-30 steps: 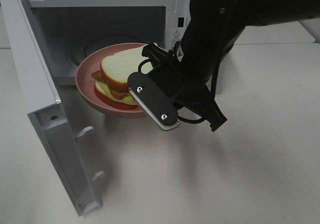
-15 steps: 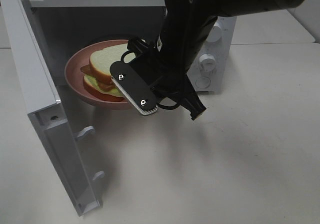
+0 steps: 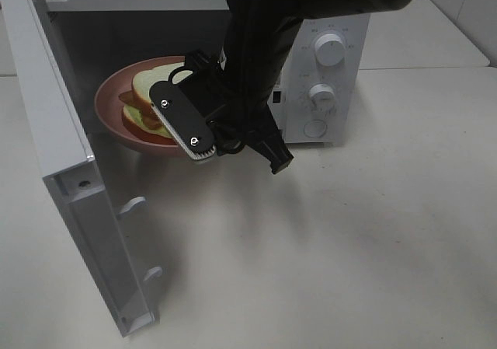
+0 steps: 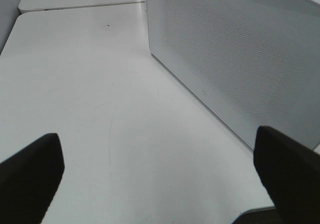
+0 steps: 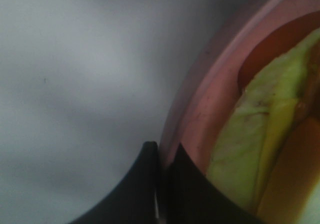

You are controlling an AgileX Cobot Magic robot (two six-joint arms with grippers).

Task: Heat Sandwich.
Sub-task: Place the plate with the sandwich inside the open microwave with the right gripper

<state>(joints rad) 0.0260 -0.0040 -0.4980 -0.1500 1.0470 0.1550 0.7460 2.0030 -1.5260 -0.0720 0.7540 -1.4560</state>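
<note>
The sandwich [image 3: 144, 92], white bread with green lettuce and reddish filling, lies on a round pink plate [image 3: 109, 120]. My right gripper [image 3: 177, 123] is shut on the plate's near rim and holds it in the open mouth of the white microwave [image 3: 330, 22]. In the right wrist view the black fingertips [image 5: 150, 184] pinch the pink plate rim [image 5: 200, 119], with the lettuce [image 5: 245, 144] just beyond. My left gripper [image 4: 160, 184] stands wide open over bare table beside the microwave's perforated side wall [image 4: 240, 59]; nothing is between its fingers.
The microwave door [image 3: 46, 131] is swung open toward the front left. Two knobs and a button [image 3: 322, 92] sit on the panel right of the cavity. My dark right arm [image 3: 264, 30] crosses in front of the microwave. White table [image 3: 349, 248] stretches in front.
My right arm has carried the plate and sandwich leftward and deeper into the microwave opening, uncovering the control panel. The left gripper has stayed open.
</note>
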